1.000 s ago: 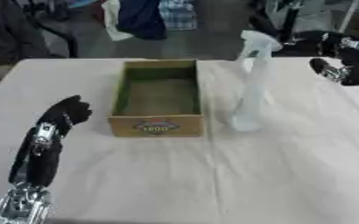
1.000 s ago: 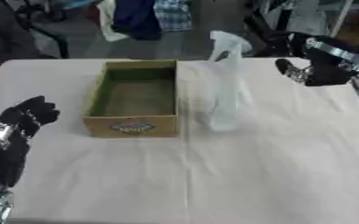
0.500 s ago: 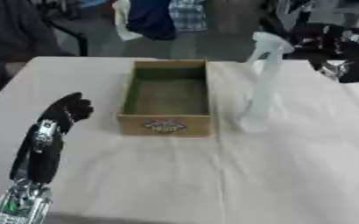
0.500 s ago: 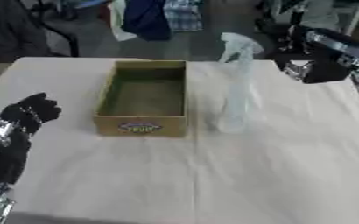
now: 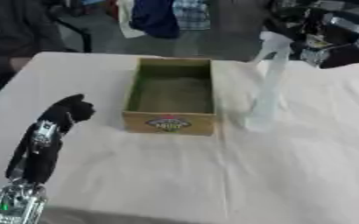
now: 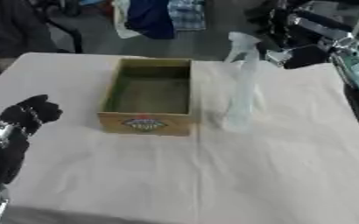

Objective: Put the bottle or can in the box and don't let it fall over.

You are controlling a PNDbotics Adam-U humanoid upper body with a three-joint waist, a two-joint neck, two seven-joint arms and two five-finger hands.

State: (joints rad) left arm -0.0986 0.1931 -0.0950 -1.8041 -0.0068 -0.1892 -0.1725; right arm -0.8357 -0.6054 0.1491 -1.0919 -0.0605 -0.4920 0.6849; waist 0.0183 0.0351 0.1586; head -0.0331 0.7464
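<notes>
We see a clear spray bottle [image 6: 241, 94] standing upright on the table [image 6: 274, 175], just right of the box [image 5: 171, 96] and apart from it. Its trigger head is at the top, level with the box's far end. The box is an open cardboard one with a green inside and a round label on its near wall; nothing lies in it.

Our left hand [image 5: 68, 111] shows at the near left, resting above the cloth well left of the box, fingers curled in and holding nothing. Its black and silver forearm runs down to the near left corner.

Our right hand [image 6: 293, 37] is at the far right, near the bottle's head. We cannot tell whether it touches the bottle, nor how its fingers are set, since the dark shapes there blur together.

The table is covered with a pale, creased cloth. Beyond its far edge hang some clothes [image 5: 163, 17], blue and checked.
</notes>
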